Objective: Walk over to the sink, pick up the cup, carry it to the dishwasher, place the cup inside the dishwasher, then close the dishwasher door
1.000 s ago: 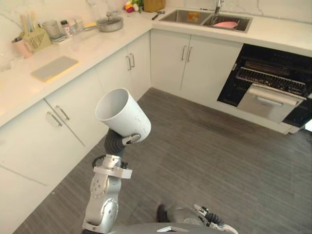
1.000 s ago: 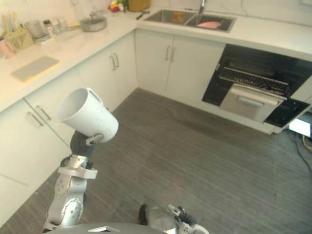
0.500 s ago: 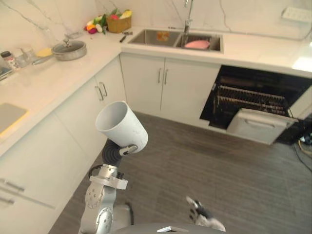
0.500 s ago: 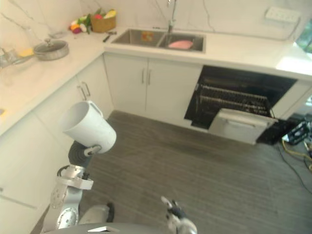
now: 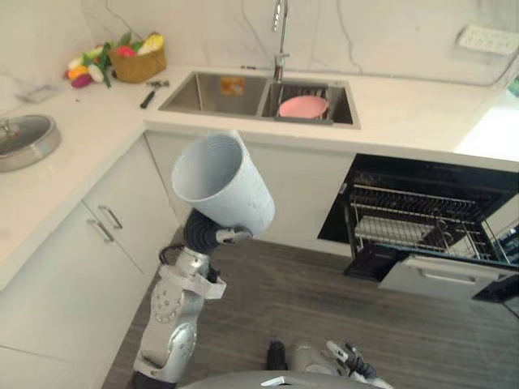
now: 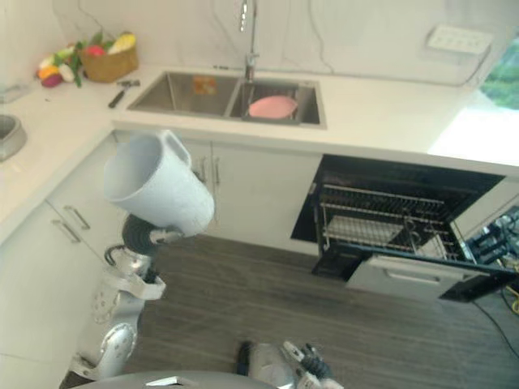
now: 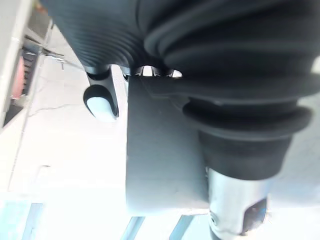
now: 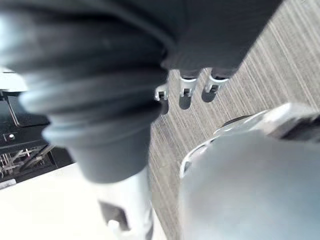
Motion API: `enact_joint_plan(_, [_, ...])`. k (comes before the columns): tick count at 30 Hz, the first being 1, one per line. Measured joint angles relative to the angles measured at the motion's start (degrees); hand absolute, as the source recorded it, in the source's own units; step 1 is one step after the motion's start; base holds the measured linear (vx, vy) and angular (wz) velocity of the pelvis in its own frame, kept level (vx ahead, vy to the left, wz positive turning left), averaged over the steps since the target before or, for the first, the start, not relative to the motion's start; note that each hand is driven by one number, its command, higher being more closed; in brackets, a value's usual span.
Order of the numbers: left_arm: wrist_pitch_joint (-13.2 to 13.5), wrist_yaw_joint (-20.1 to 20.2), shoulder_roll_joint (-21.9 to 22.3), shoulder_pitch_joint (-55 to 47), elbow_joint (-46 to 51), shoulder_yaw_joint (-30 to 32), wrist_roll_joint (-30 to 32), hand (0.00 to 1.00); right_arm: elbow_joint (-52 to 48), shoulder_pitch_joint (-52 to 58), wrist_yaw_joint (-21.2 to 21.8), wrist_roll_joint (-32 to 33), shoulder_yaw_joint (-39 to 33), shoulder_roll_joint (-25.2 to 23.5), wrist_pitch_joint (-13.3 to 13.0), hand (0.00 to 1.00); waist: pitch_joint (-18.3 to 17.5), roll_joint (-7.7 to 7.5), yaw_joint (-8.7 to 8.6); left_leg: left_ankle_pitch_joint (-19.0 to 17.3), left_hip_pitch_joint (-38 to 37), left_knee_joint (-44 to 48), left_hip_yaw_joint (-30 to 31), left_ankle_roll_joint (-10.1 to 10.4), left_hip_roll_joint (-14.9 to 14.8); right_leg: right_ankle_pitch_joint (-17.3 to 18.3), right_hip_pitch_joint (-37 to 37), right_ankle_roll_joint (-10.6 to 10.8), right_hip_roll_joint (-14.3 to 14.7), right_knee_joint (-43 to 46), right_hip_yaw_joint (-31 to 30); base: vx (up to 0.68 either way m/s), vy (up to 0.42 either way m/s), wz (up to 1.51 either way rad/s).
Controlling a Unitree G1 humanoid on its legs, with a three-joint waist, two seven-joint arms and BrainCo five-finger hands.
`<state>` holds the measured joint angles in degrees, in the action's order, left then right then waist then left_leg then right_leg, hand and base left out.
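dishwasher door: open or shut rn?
Open. The dishwasher door is dropped forward and down, and the wire rack behind it is exposed.

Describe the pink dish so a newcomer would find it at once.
Find the double steel sink set in the white counter along the back wall, under the tall tap. The pink dish lies in its right basin, the only pink thing in either basin.
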<state>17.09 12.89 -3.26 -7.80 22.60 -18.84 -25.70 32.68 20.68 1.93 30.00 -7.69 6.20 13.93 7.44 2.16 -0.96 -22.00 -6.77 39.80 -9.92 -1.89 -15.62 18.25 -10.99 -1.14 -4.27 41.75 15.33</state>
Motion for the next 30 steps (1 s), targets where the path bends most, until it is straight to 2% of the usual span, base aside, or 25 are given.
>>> enact_joint_plan(1, [0.01, -0.03, 0.08, -1.42, 0.84, -0.14, -0.01, 1.0, -0.01, 1.19, -0.5, -0.14, -0.05, -0.61, 0.53, 0.0, -0.51, -0.92, 0.26, 1.2, 2.21, 5.18, 1.09, 0.65, 0.08, 3.06, 2.79, 1.27, 0.24, -3.45, -0.86, 0.54, 0.022, 0.52])
enact_joint_plan(2, [0.27, -0.02, 1.59, -4.66, 0.59, -0.35, 0.01, 1.0, -0.27, 1.55, -0.21, 0.49, -1.89, 0.98, 1.6, 0.0, -0.46, 1.85, 0.11, 5.2, 6.92, 13.98, 4.58, 0.3, -3.02, 4.38, 5.05, 0.49, 4.01, -6.68, -1.08, 0.32, -0.018, 0.04])
enact_joint_plan(3, [0.2, 0.1, 1.98, -6.01, -0.39, -0.1, 0.2, 1.0, 0.36, -0.2, -1.39, -0.16, -1.28, 2.99, 2.74, 0.0, -0.48, 3.86, 0.91, 9.22, 11.76, 20.78, 4.86, 0.02, -4.13, 2.63, 7.88, -0.87, 6.72, -11.93, -3.0, 0.24, -0.026, -0.18])
enact_joint_plan(4, [0.21, 0.19, 2.14, -6.18, -0.89, 0.07, 0.28, 1.0, 1.96, -1.65, -1.9, -0.01, -1.21, 3.43, 3.3, 0.0, -0.48, 3.65, 1.08, 6.7, 13.55, 21.43, 2.95, 0.18, -3.2, 0.27, 9.32, -1.18, 7.14, -15.15, -4.6, 0.17, -0.046, -0.33])
enact_joint_plan(5, [0.21, 0.34, 2.22, -6.18, -1.54, 0.04, 0.24, 1.0, 6.85, -5.16, -2.13, 0.07, -1.58, 3.51, 3.77, 0.0, -0.4, 2.48, 0.79, 3.66, 15.74, 15.58, -0.17, -0.17, -0.13, -2.04, 11.28, -1.74, 6.54, -19.85, -7.05, 0.13, -0.083, -0.19])
enact_joint_plan(6, [0.2, 0.52, 2.1, -6.25, -1.77, -0.53, 0.31, 1.0, 14.65, -9.57, -2.27, 0.9, -2.06, 3.21, 3.8, 0.0, -0.73, 0.28, 0.69, 3.93, 16.83, -2.76, -1.32, 1.37, 7.05, -4.38, 12.99, -1.17, 3.65, -25.21, -7.43, 0.14, -0.127, -0.32])
enact_joint_plan(7, [0.21, 0.49, 2.24, -6.42, -1.01, -1.77, 0.61, 1.0, 19.04, -11.71, -2.29, 2.23, -2.3, 3.44, 3.63, 0.0, -0.73, 0.2, 1.79, 7.3, 18.52, -15.78, 0.63, 4.87, 10.22, -5.69, 13.85, -0.66, 3.31, -28.94, -8.41, 0.17, -0.092, -0.4])
enact_joint_plan(8, [0.26, 0.49, 2.27, -6.44, -0.76, -2.55, 0.69, 1.0, 19.94, -12.53, -2.37, 2.49, -2.33, 3.54, 3.44, 0.0, -0.55, 0.67, 2.17, 8.88, 19.6, -18.49, 1.81, 5.89, 10.22, -5.78, 14.43, -0.5, 3.62, -29.81, -8.88, 0.25, -0.006, -0.73])
enact_joint_plan(9, [0.23, 0.64, 2.22, -6.41, -1.35, -3.35, 1.06, 1.0, 20.57, -13.13, -2.99, 3.33, -2.42, 3.38, 2.81, 0.0, -0.72, 1.29, 2.76, 12.21, 19.88, -23.01, 3.43, 6.93, 9.71, -6.5, 15.78, 0.87, 4.3, -30.5, -10.23, 0.33, 0.071, -0.79])
enact_joint_plan(12, [-0.63, 1.92, 2.1, -6.16, -3.62, -5.38, 1.05, 1.0, 21.95, -13.13, -3.88, 3.96, -2.22, 3.32, 1.16, 0.0, -1.46, 2.16, 2.64, 18.01, 17.9, -27.07, 3.82, 5.76, 9.17, -3.59, 18.31, 1.71, 5.12, -29.5, -14.3, 0.37, 0.162, -0.88])
enact_joint_plan(13, [-1.32, 2.52, 2.06, -5.72, -4.31, -6.21, 1.01, 1.0, 22.37, -13.1, -4.19, 4.63, -2.64, 3.21, 0.77, 0.0, -1.84, 2.12, 2.53, 23.59, 17.09, -26.61, 3.66, 5.75, 9.55, -2.05, 19.03, 2.61, 4.81, -28.98, -15.49, 0.47, 0.249, -0.52])
enact_joint_plan(14, [-2.32, 2.99, 0.49, -4.48, -5.57, -6.9, 0.98, 1.0, 22.72, -12.22, -4.93, 5.43, -3.32, 1.85, 0.33, 0.0, -3.26, -0.31, 1.98, 22.81, 16.86, -25.9, 3.13, 3.94, 11.81, -1.29, 19.78, 3.54, 2.14, -28.71, -15.48, 0.54, 0.262, -0.23])
enact_joint_plan(16, [-3.52, 3.68, -0.84, -2.75, -6.23, -7.74, 0.53, 1.0, 23.22, -10.75, -5.17, 6.74, -4.76, 0.62, 0.01, 0.0, -4.8, -1.67, 1.13, 21.63, 16.53, -26.53, 2.98, 2.56, 13.93, -1.62, 19.82, 4.42, 0.2, -28.02, -14.21, 0.42, 0.203, 0.21])
enact_joint_plan(18, [-4.41, 4.49, -1.73, -0.65, -6.78, -9.05, -1.17, 1.0, 24.54, -10.37, -5.17, 8.13, -6.83, -1.17, -0.34, 0.0, -4.79, -3.34, 1.11, 20.06, 12.5, -29.94, 2.85, 1.97, 15.73, -2.61, 16.53, 5.5, -1.63, -16.93, -12.96, 0.3, 0.175, 0.19])
enact_joint_plan(19, [-4.51, 4.65, -2.01, -0.17, -7.18, -9.62, -1.21, 1.0, 24.59, -10.04, -5.17, 8.2, -7.16, -1.2, -0.44, 0.0, -4.8, -3.73, 1.16, 19.69, 11.04, -30.78, 2.97, 1.73, 16.17, -3.41, 14.89, 5.06, -2.23, -11.96, -12.62, 0.23, 0.14, 0.19])
enact_joint_plan(20, [-4.75, 4.76, -3.11, 0.31, -7.77, -11.53, -1.17, 1.0, 24.6, -9.29, -5.1, 8.33, -7.13, -1.22, -0.95, 0.0, -4.71, -4.24, 1.07, 18.12, 7.16, -32.61, 3.58, 1.01, 17.03, -9.15, 9.96, 3.25, -4.13, 1.15, -10.83, 0.17, 0.096, 0.11])
enact_joint_plan(21, [-4.79, 4.76, -3.6, 0.26, -7.77, -12.35, -1.14, 1.0, 24.62, -8.95, -5.05, 8.49, -7.14, -1.22, -1.29, 0.0, -4.71, -4.24, 1.02, 17.51, 5.45, -33.3, 3.67, 0.75, 17.27, -12.93, 8.34, 2.79, -4.87, 5.71, -9.91, 0.17, 0.107, 0.03])
enact_joint_plan(22, [-4.82, 4.49, -4.18, 0.23, -7.72, -13.63, -0.96, 1.0, 24.63, -8.47, -4.69, 8.57, -7.29, -1.02, -1.85, 0.0, -4.43, -3.33, 0.89, 15.92, 2.86, -33.76, 3.68, 0.1, 17.14, -11.19, 5.13, 1.63, -5.82, 12.75, -9.53, 0.09, 0.066, -0.06])
enact_joint_plan(23, [-4.82, 4.06, -4.34, 0.25, -7.75, -13.99, -0.86, 1.0, 24.54, -8.47, -4.29, 8.47, -7.26, -1.06, -2.16, 0.0, -4.5, -3.44, 0.64, 15.39, 1.83, -33.92, 3.64, 0.03, 17.06, -8.8, 3.56, 1.52, -6.03, 14.35, -9.53, 0.03, 0.043, 0.01])
enact_joint_plan(24, [-4.82, 2.88, -4.52, 0.44, -7.9, -14.29, -0.1, 1.0, 24.32, -8.59, -3.18, 8.25, -7.24, -1.32, -2.88, 0.0, -4.77, -3.36, -0.37, 14.75, 0.63, -34.15, 3.8, 0.05, 16.48, -4.54, 0.46, 1.61, -5.74, 13.94, -8.21, -0.04, -0.005, 0.08])
enact_joint_plan(25, [-4.84, 2.11, -4.67, 0.88, -8.2, -14.57, 0.02, 1.0, 23.95, -8.64, -2.39, 7.99, -7.22, -1.4, -3.32, 0.0, -4.74, -3.2, -0.94, 14.39, 0.26, -34.19, 3.89, 0.22, 15.74, -2.52, -1.41, 1.96, -4.9, 10.85, -7.23, 0.04, -0.021, 0.16])
enact_joint_plan(27, [-5.27, 1.03, -4.73, 2.02, -8.67, -14.15, -0.01, 1.0, 21.87, -8.56, -1.32, 7.91, -7.04, -2.01, -4.77, 0.0, -3.98, -2.19, -1.49, 13.37, -1.35, -34.18, 3.5, 1.82, 13.25, -1.72, -3.39, 2.22, -2.87, -2.48, -3.48, 0.24, 0.0, 0.03])
enact_joint_plan(28, [-5.29, 1.06, -4.82, 1.83, -8.6, -13.17, -0.03, 1.0, 21.38, -8.46, -1.34, 7.82, -6.55, -1.98, -5.28, 0.0, -3.88, -2.08, -1.18, 12.17, -3.05, -34.08, 1.99, 3.54, 12.41, -6.0, -2.42, 2.41, -1.52, -13.2, -1.38, 0.29, 0.024, -0.24])
enact_joint_plan(29, [-5.23, 1.08, -5.06, 1.41, -8.27, -12.36, -0.03, 1.0, 20.97, -7.87, -1.45, 7.65, -5.53, -1.92, -5.28, 0.0, -4.07, -2.81, -0.75, 11.44, -4.08, -33.95, 0.64, 4.07, 12.75, -12.03, -1.65, 1.57, -1.31, -19.06, -0.88, 0.21, -0.072, -0.5])
enact_joint_plan(30, [-4.86, 1.12, -5.95, 1.15, -7.69, -11.06, 0.01, 1.0, 20.46, -7.31, -1.41, 6.56, -3.71, -1.99, -5.26, 0.0, -3.65, -4.5, -0.03, 9.72, -6.26, -33.93, -0.7, 4.4, 14.06, -17.02, -1.12, 0.44, -2.08, -22.02, -0.6, 0.14, -0.106, -0.61])
